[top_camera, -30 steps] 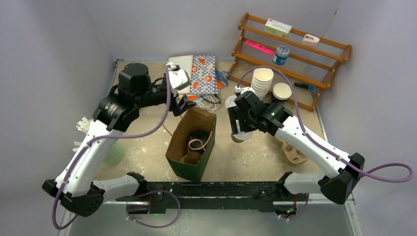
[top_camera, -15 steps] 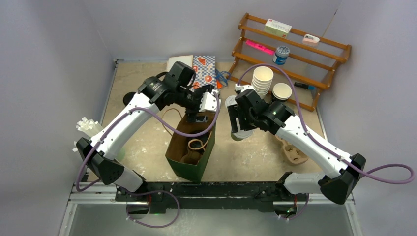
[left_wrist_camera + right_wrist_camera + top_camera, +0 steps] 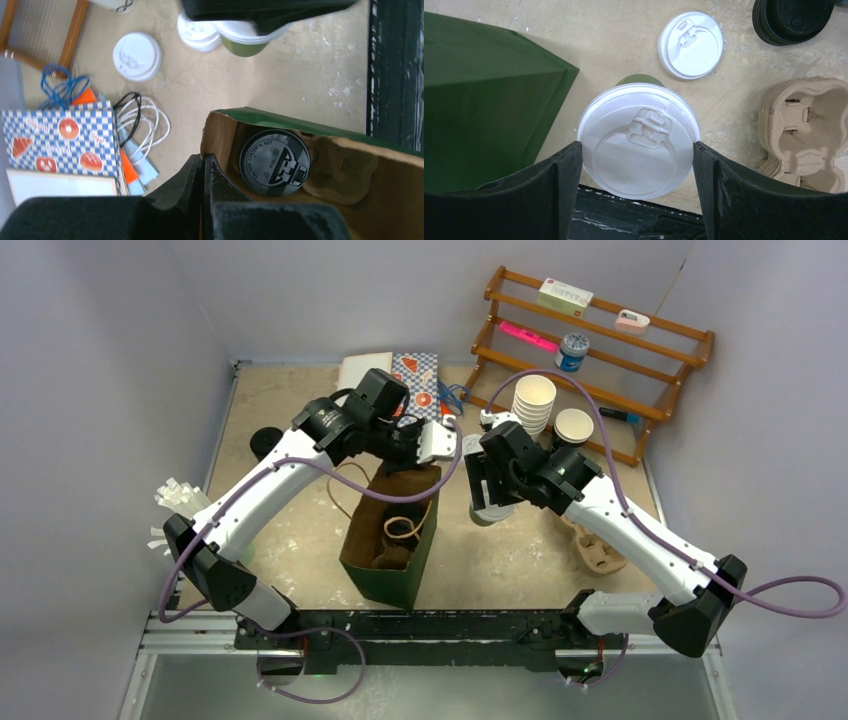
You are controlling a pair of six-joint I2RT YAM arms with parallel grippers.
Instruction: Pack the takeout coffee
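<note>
Takeout coffee (image 3: 639,145), axis roughly vertical, lid up, in right end effector (image 3: 637,152)

Two takeout coffees (image 3: 639,142), one green paper bag (image 3: 385,578), one checkered bag (image 3: 60,140), one wooden rack (image 3: 486,312).

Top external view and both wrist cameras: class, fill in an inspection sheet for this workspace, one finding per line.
Surface: sandy table, scuffed white.
Job's things: takeout coffee, white lid on, beside the open green paper bag; a black-lidded cup sits inside the bag.
Clutter: stacked white cups, loose white lid, black lids, cardboard cup carriers, checkered bag.
Grippers: left gripper shut on the bag's rim; right gripper closed on the coffee's lid.
Cables: purple cables loop off both arms.
Surroundings: grey walls; wooden rack at the far right.
</note>
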